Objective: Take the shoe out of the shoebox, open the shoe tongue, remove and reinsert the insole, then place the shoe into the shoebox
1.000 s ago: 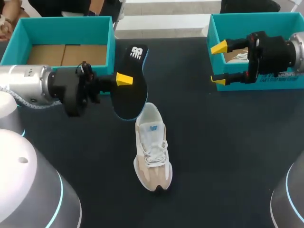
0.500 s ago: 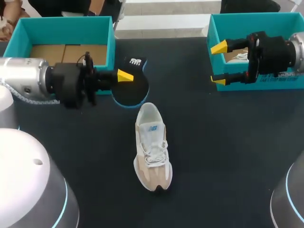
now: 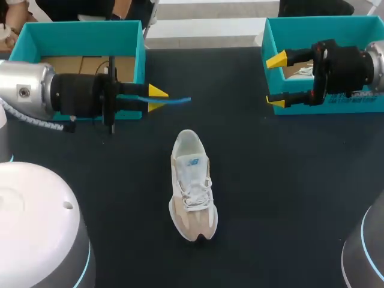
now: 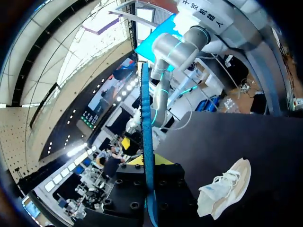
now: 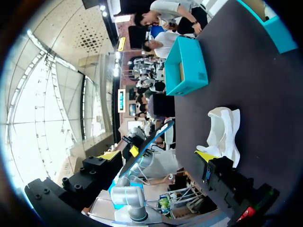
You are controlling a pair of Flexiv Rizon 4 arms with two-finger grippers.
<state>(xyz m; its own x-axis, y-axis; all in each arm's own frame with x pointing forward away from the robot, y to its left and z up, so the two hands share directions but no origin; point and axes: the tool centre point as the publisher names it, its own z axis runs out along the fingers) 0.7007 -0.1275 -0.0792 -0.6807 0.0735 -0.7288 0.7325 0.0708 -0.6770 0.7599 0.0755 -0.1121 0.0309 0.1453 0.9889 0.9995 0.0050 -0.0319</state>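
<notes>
A white and beige shoe [image 3: 192, 186] lies on the dark table, toe toward the front edge; the left wrist view shows the shoe [image 4: 225, 187] beside and below that gripper. My left gripper [image 3: 155, 98] hovers behind the shoe's heel, shut on the black insole [image 3: 175, 100], which is turned edge-on and shows only its thin blue rim. In the left wrist view the insole [image 4: 146, 137] stands as a narrow strip between the fingers. My right gripper [image 3: 276, 81] hangs open and holds nothing in front of the right shoebox [image 3: 324, 23]. From the right wrist, the shoe [image 5: 225, 130] lies ahead.
A second teal box [image 3: 78, 27] with a cardboard floor stands at the back left, just behind my left arm. Something white lies inside the right shoebox behind my right gripper. Dark tabletop [image 3: 282, 198] surrounds the shoe.
My left wrist has rolled, turning the insole from flat-on to edge-on, and the gripper has risen slightly toward the back. The right arm and shoe have not moved.
</notes>
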